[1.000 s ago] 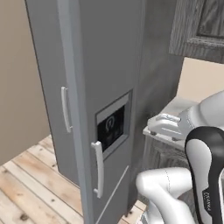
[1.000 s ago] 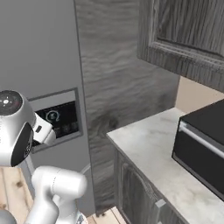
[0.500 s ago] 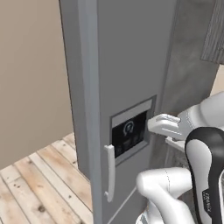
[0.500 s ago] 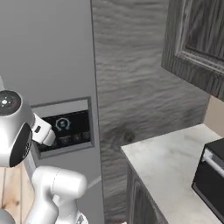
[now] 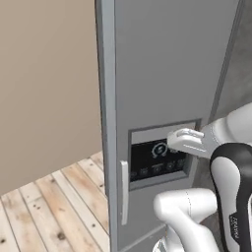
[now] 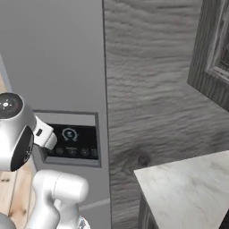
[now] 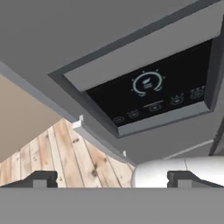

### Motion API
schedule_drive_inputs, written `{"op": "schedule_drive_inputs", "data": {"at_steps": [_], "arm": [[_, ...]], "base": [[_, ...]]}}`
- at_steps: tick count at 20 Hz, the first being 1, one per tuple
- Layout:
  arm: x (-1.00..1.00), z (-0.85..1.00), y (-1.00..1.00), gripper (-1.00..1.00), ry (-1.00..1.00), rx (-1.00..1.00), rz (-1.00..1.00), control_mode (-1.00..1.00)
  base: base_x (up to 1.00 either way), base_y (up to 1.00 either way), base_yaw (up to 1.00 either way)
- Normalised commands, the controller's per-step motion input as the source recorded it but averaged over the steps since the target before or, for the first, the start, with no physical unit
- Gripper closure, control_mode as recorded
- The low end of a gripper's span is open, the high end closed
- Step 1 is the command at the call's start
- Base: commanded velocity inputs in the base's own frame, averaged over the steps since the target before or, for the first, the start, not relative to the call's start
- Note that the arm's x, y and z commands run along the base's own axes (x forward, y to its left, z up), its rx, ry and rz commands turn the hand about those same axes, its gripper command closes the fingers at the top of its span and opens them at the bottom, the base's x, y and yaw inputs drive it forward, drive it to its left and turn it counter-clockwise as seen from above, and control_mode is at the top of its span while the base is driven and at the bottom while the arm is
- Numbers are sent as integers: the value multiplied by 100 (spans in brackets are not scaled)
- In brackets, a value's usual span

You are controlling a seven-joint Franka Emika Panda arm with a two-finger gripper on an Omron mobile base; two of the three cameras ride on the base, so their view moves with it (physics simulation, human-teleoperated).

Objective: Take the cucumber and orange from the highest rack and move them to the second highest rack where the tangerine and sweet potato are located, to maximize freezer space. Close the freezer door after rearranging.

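The freezer [image 5: 162, 69] is a tall grey cabinet close in front of me, and one of its doors stands open. A slim pale handle [image 5: 124, 191] runs down its left door edge, beside a black control panel [image 5: 156, 158] set into the front. My gripper [image 5: 172, 141] hovers just before that panel, pointing at it. In the hand view the panel [image 7: 151, 89] is near, and the gripper [image 7: 112, 178] is open with its fingertips [image 7: 43, 177] far apart and nothing between them. The cucumber, the orange and both racks are hidden behind the open door.
A dark wood-grain panel [image 6: 152, 89] flanks the freezer on the right, with a marble counter [image 6: 188, 188] below and an upper cabinet [image 6: 214, 44] above. To the left lie plank floor [image 5: 54, 202] and a beige wall [image 5: 44, 83].
The whole picture has shifted as the base drove. The freezer front is now nearer and larger, and the counter with the dark appliance has slid off to the right. The gripper stays open.
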Motion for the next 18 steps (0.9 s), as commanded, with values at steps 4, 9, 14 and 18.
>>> {"op": "schedule_drive_inputs", "data": {"at_steps": [4, 9, 14, 18], "arm": [[0, 0, 0, -100, 0, 0, 0, 100], [0, 0, 0, -100, 0, 0, 0, 100], [29, 0, -1, -100, -2, 7, -1, -100], [88, 1, 0, -100, 0, 3, -18, -100]], "base": [[49, 0, 1], [23, 0, 5], [1, 0, 0], [0, 0, 0]]}}
